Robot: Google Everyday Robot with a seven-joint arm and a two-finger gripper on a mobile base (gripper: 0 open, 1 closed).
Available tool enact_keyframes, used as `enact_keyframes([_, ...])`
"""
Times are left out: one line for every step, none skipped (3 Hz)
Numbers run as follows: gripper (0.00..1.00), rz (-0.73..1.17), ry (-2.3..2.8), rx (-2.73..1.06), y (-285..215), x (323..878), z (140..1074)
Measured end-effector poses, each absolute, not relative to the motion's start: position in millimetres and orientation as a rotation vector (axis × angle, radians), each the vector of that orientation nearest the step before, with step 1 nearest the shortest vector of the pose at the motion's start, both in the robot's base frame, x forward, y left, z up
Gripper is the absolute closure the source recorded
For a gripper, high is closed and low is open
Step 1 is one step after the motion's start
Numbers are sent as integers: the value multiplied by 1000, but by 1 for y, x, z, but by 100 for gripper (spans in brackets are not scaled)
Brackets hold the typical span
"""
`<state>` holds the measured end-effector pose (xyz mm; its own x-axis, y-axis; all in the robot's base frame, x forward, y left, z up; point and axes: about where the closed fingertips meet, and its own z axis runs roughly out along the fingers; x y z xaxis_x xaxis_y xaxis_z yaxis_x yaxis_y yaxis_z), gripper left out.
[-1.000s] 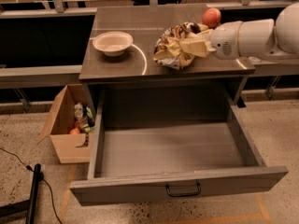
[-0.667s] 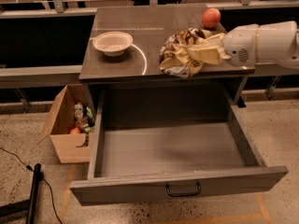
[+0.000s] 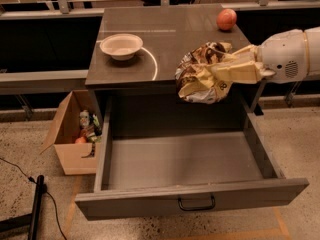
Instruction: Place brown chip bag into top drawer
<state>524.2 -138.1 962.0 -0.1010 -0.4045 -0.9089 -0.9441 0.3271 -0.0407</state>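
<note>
The brown chip bag [image 3: 202, 71] is crumpled, dark brown and cream, held in the air at the cabinet top's front right edge, above the back of the drawer. My gripper [image 3: 231, 70] comes in from the right on a white arm, its cream fingers [image 3: 243, 72] shut on the bag's right side. The top drawer [image 3: 190, 169] is pulled fully open below, wide, grey and empty inside, with a small black handle [image 3: 196, 203] on its front panel.
On the grey cabinet top [image 3: 170, 29] stand a white bowl [image 3: 121, 45] at the left and a round red-orange fruit [image 3: 226, 19] at the back right. A tan cardboard box [image 3: 70, 136] with items stands on the floor left of the drawer. A black pole [image 3: 36, 204] lies at lower left.
The gripper has lifted the bag off the cabinet top and carried it forward, past the front edge, over the open drawer.
</note>
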Motion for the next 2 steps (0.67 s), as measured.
enact_keyframes([100, 741, 1678, -1228, -138, 524, 962])
enact_keyframes([100, 756, 1709, -1270, -130, 497, 952])
